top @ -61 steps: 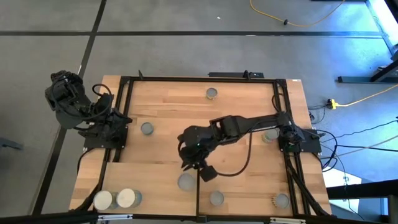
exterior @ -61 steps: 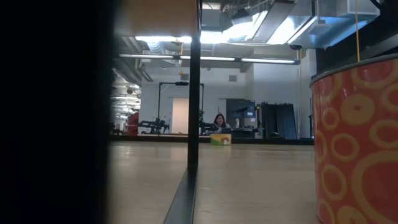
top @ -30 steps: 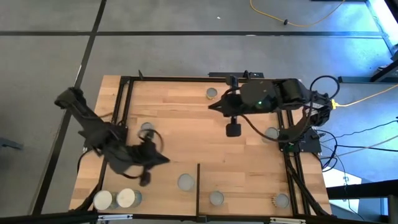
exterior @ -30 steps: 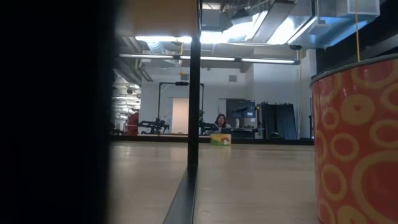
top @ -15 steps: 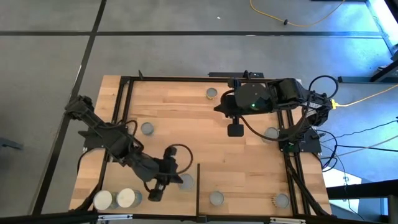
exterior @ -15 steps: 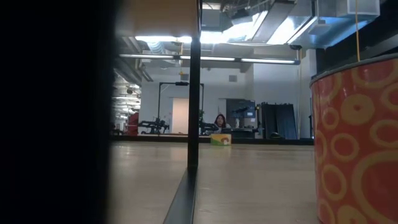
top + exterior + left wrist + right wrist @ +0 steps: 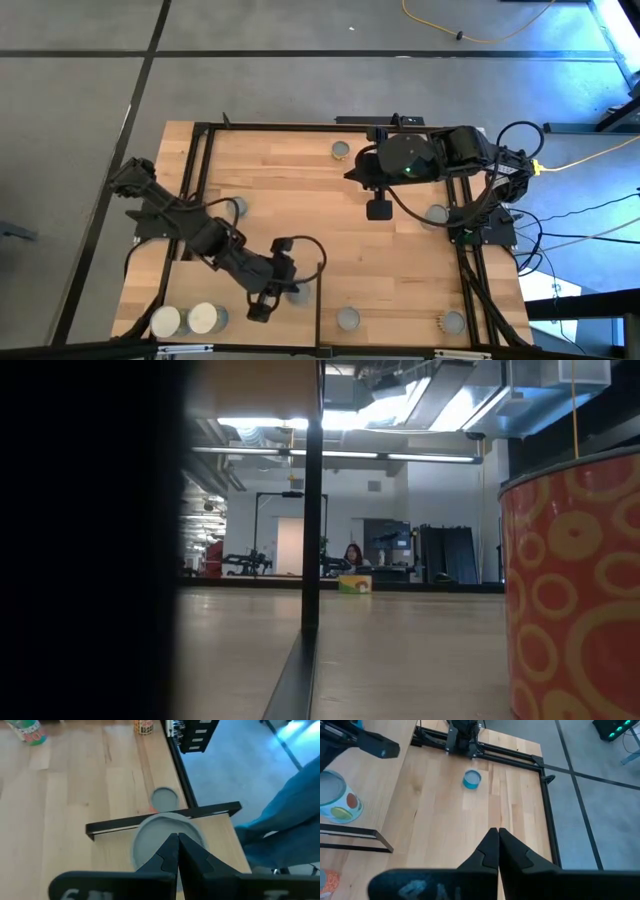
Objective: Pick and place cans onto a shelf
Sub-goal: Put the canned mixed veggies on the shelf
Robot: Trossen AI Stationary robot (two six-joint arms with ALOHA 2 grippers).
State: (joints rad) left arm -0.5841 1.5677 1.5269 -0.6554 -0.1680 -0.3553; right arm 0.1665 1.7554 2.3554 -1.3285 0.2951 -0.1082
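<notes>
My left gripper (image 7: 283, 291) is shut, its fingertips (image 7: 177, 837) right over the grey top of a can (image 7: 165, 835) that stands on the pale shelf board (image 7: 400, 295), beside the shelf's thin black upright edge (image 7: 318, 300). Another can (image 7: 164, 798) stands on the table just beyond that edge. My right gripper (image 7: 377, 209) is shut and empty, held above the far right of the table. A teal-sided can (image 7: 472, 779) stands on the table ahead of it. My left gripper points down at the can's grey top (image 7: 150, 832). I cannot tell whether its shut fingertips touch the top or hang just above it.
Two wide whitish-topped cans (image 7: 186, 320) stand at the shelf's near left corner. Small cans stand at the far edge (image 7: 340, 150), at the left (image 7: 237, 206), at the right (image 7: 435, 215) and at the near right (image 7: 452, 322). An orange ringed can (image 7: 570, 590) fills the low view's right.
My left gripper has swung from the table's left toward the near edge and then rightward along the shelf, ending over the can beside the black upright edge. It has stayed shut.
</notes>
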